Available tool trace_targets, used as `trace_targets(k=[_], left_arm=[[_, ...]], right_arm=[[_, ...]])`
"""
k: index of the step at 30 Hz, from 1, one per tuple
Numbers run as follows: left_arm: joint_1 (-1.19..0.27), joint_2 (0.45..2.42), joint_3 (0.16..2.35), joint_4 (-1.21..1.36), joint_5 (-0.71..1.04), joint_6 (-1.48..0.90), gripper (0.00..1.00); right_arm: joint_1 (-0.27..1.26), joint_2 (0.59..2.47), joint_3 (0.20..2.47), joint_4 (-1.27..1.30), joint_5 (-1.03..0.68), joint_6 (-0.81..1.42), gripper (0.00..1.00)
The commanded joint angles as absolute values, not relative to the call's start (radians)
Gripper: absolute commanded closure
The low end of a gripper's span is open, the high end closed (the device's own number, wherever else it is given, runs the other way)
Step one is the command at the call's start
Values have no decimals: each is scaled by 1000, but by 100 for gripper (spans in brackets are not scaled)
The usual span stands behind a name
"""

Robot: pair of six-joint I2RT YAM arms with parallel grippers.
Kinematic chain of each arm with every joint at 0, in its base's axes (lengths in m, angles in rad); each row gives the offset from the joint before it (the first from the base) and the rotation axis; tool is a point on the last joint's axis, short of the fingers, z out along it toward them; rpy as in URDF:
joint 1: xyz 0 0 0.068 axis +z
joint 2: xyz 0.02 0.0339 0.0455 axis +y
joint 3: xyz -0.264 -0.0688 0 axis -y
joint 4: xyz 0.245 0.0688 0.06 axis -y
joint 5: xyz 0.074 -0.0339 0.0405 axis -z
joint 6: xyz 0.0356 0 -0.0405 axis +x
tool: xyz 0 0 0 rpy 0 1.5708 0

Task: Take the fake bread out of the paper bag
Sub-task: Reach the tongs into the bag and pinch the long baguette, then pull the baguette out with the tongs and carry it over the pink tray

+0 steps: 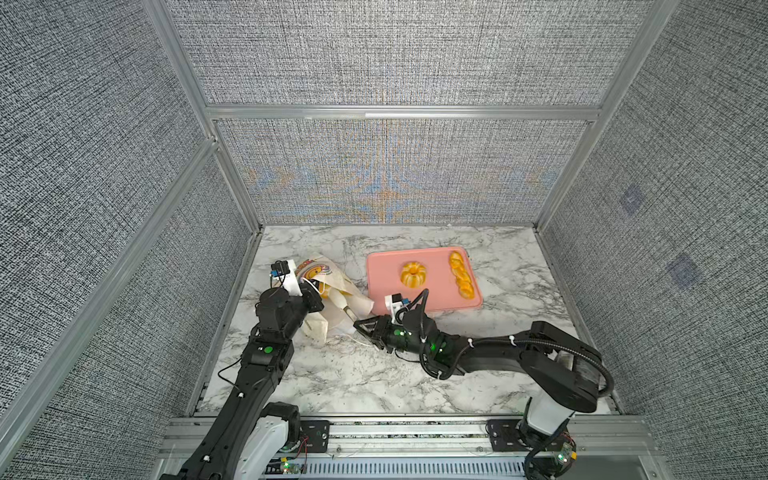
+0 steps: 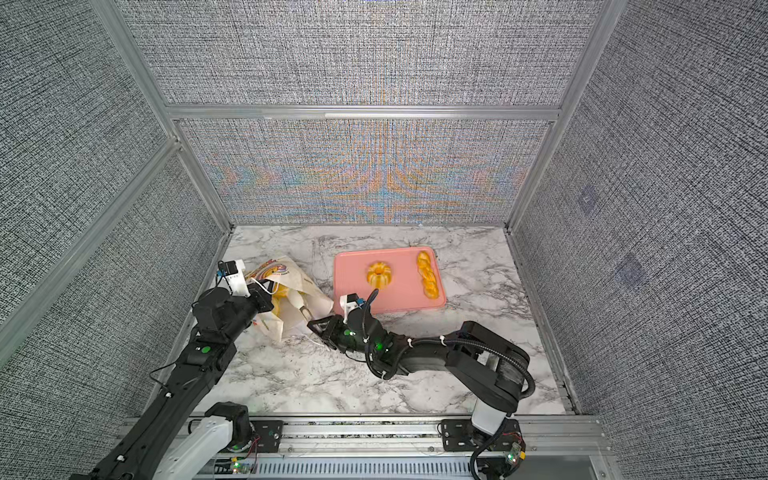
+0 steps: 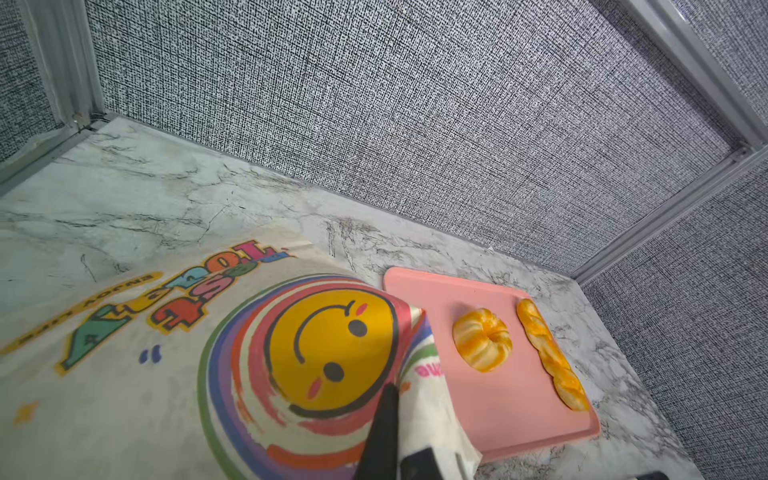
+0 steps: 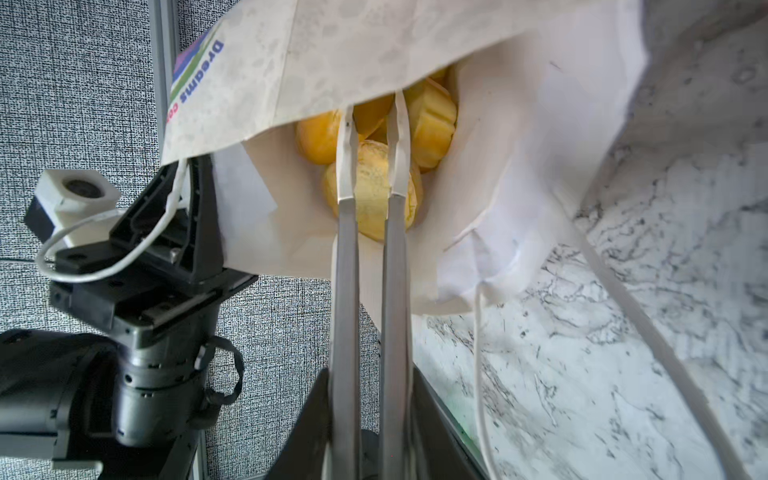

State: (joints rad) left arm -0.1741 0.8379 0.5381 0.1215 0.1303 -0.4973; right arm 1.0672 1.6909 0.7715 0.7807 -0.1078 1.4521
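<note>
Black left gripper [image 1: 312,300], clamped on the rim of the smiley-print paper bag [image 1: 336,276]; yellow buns [image 4: 370,195] inside, one between the tips of the metal tongs [image 4: 347,291]; right gripper [image 1: 365,328], closed on the tongs' arms; pink tray [image 1: 384,282]: ring bun [image 1: 413,274], then twisted loaf [image 1: 460,274].

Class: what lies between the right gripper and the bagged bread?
Metal tongs, held by the right gripper, tips at a pale bun; shown in the right wrist view.

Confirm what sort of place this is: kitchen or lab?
Probably a robot test cell, not a kitchen: grey woven panels in an aluminium frame enclose a marble-print tabletop, two arms are mounted at a rail, toy bread sits on a pink tray.
</note>
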Motion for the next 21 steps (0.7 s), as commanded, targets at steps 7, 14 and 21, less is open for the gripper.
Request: trace_targets(k=[7,14,21], left_arm=[[-174,866,554,135,31,-508,100],[-179,883,557,140,-23,-554,100],[-187,892,564,119,-94,-592,100]], right_arm=[[1164,1582,686,734,38,1410,100],[1242,1493,677,596,216,1344,100],[1293,1391,723,363,339,1246,100]])
